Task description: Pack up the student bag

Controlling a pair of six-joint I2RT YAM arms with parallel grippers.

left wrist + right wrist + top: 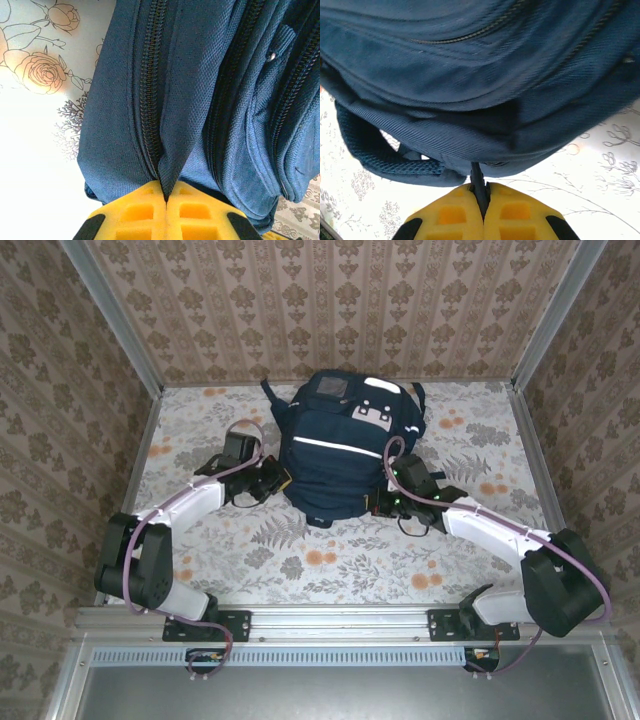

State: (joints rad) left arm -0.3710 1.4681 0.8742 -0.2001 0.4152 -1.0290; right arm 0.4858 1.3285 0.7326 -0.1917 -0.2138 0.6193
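Observation:
The navy student bag lies flat in the middle of the floral table, white stripes and grey patch facing up. My left gripper presses against the bag's left side. In the left wrist view its yellow fingers are shut on a fold of blue fabric beside a closed zipper. My right gripper sits at the bag's lower right edge. Its yellow fingers are shut on a thin dark zipper pull tab hanging from the bag.
A padded mesh strap loops out under the bag. Patterned walls enclose the table on three sides. Open tablecloth lies between the bag and the arm bases.

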